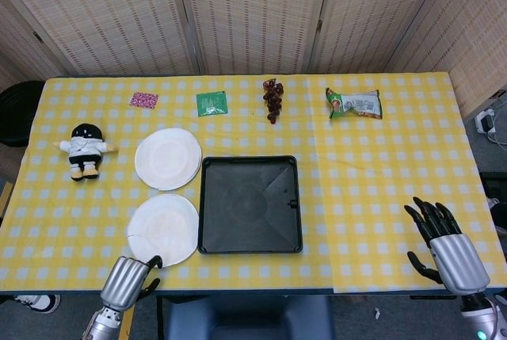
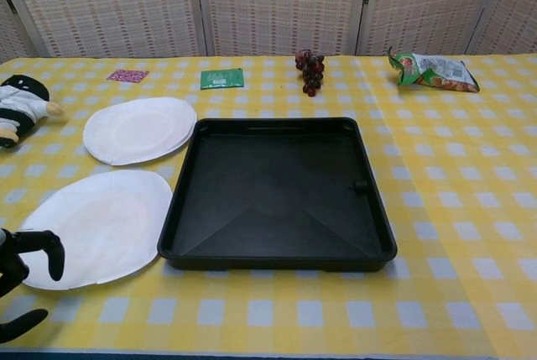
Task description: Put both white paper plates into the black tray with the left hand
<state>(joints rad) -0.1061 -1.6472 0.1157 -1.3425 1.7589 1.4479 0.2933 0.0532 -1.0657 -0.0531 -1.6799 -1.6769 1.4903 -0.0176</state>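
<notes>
Nothing's in the tray yet, both plates sit just left of it. Left hand hovers by the near plate, fingers apart, empty. Next it needs to get under that rim. Far plate waits. Right hand idles, fingers spread.
</notes>
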